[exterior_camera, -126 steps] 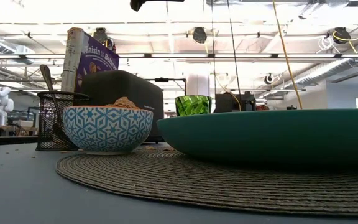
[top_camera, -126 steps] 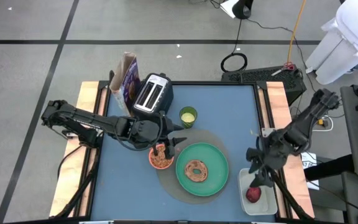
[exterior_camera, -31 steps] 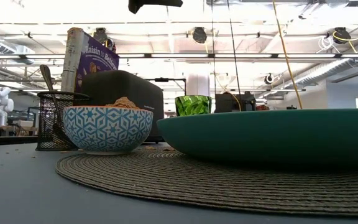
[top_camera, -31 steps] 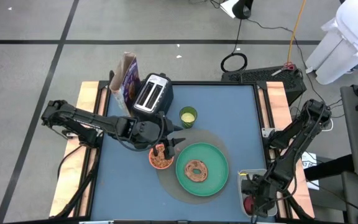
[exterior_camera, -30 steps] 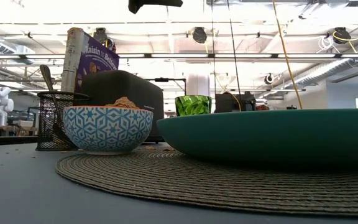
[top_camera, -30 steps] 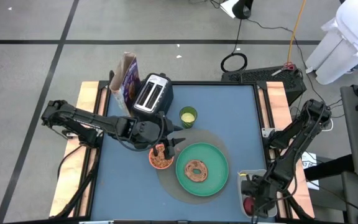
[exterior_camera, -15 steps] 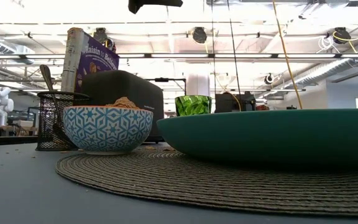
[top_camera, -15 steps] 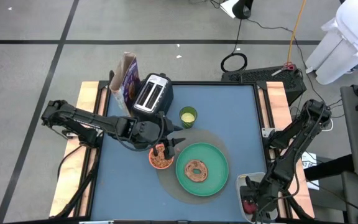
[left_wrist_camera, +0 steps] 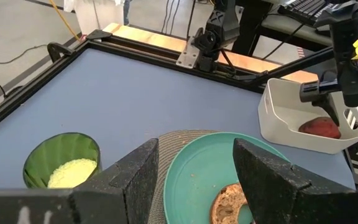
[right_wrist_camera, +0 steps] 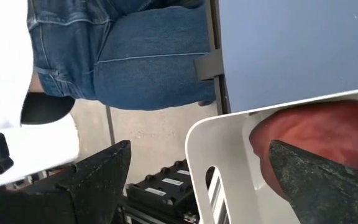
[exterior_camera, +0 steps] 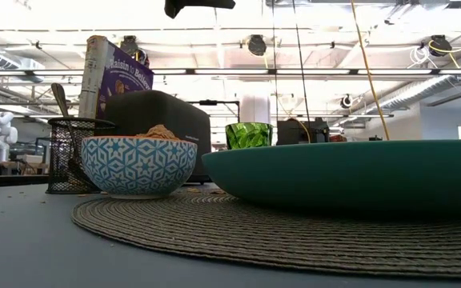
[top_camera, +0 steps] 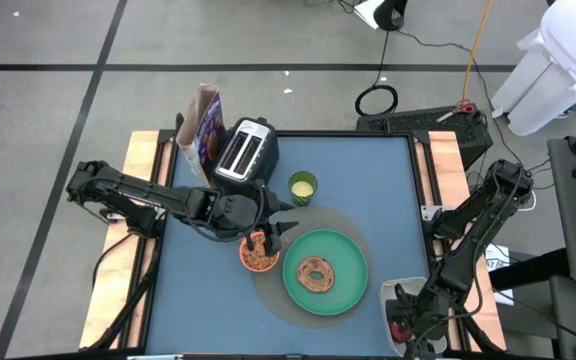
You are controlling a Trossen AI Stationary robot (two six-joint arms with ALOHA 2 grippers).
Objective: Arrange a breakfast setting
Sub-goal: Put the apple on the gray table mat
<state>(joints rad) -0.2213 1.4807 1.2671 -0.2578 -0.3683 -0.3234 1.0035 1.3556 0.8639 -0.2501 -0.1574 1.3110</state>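
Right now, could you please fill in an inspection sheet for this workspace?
Surface: blue table, round woven mat under the plate.
Job's things: bagel on green plate; bowl beside it; cereal box at back; red fruit in white tub.
Clutter: toaster, green cup, mesh holder.
Grippers: left gripper above the bowl, jaws apart; right gripper over the tub, jaws open.
Cables: on the floor behind the table.
Surroundings: person in jeans nearby.

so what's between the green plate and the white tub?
Bare blue tabletop and the mat's edge; the left wrist view shows nothing between the green plate and white tub.
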